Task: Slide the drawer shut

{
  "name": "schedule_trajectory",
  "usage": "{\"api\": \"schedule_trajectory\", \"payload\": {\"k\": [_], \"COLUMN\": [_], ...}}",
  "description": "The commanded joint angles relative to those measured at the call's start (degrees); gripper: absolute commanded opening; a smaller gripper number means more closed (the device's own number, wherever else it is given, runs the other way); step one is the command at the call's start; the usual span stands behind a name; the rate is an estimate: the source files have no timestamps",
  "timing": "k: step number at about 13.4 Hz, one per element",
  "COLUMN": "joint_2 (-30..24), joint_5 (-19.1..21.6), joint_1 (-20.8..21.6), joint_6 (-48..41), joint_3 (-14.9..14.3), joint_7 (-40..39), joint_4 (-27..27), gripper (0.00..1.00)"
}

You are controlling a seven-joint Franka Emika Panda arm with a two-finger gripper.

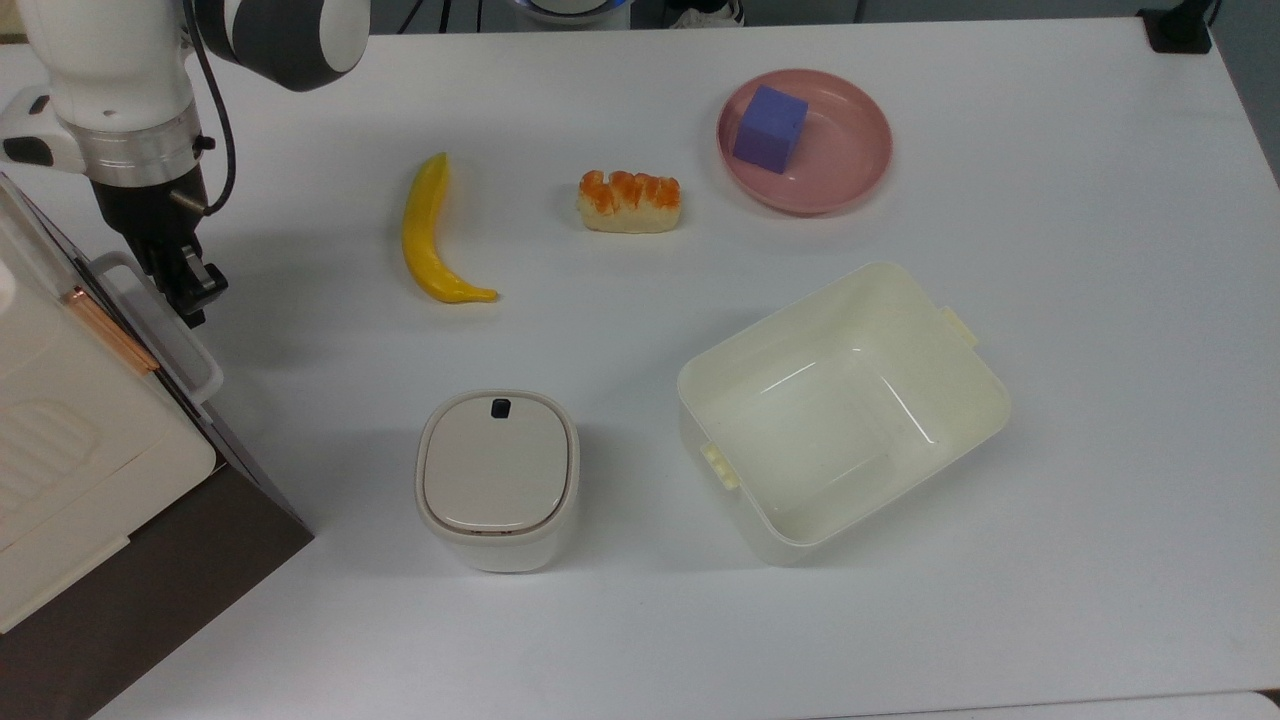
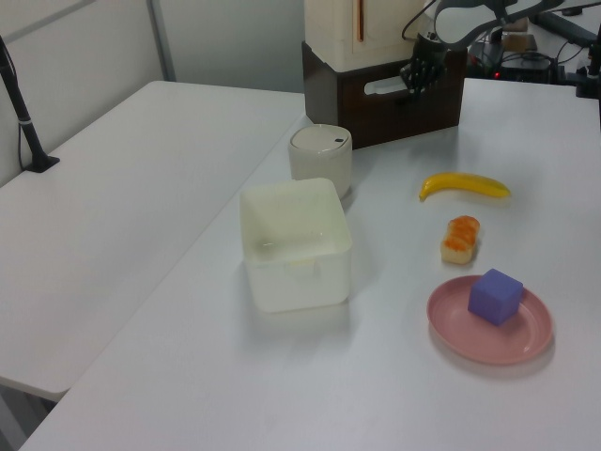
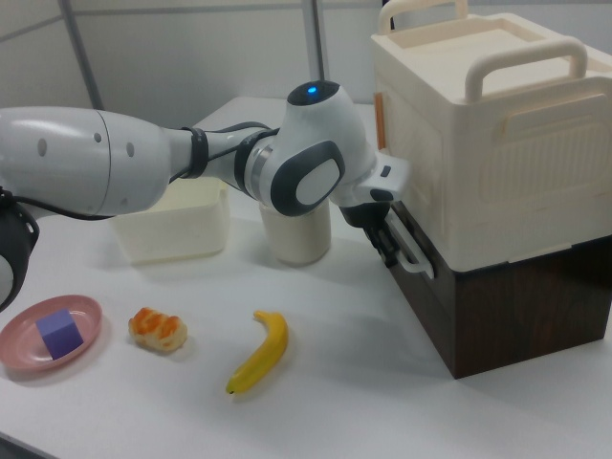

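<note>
my claw [image 1: 190, 290] sits at the left edge of the top view, pressed up against the white loop handle [image 1: 160, 325] of the drawer [image 1: 205, 395]; in the right view my claw [image 3: 390, 241] is at the centre right of the frame, right at that same handle on the dark brown front. i cannot tell whether my fingers are apart or together. the drawer's front looks flush with the dark wooden cabinet [image 3: 497, 301], which carries a cream box [image 3: 478, 124] on top, at the right of the right view and the far top centre of the left view. in the left view, going from near to far: the pink plate [image 2: 470, 334] at lower right holds a purple cube [image 2: 495, 295]; just beyond it lies the orange-topped bread piece [image 2: 459, 238]; at the centre stands the cream open bin [image 2: 294, 244]; farther on, the banana [image 2: 464, 185] lies on the white table [image 2: 394, 395] to the right, and the small white lidded container [image 2: 319, 160] stands just behind the bin, near the cabinet.
</note>
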Motion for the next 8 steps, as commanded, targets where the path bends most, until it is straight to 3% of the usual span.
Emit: {"api": "schedule_trajectory", "payload": {"k": [1, 5, 8], "joint_2": [-0.4, -3.5, -6.4], "joint_5": [0.1, 0.1, -0.1], "joint_1": [1.6, 5.1, 10.2], "joint_6": [3.0, -4.6, -11.9], "joint_3": [-0.2, 1.3, 1.2], "joint_7": [-7.4, -12.8, -14.9], "joint_4": [0.9, 0.9, 0.8], "gripper": [0.09, 0.09, 0.09]}}
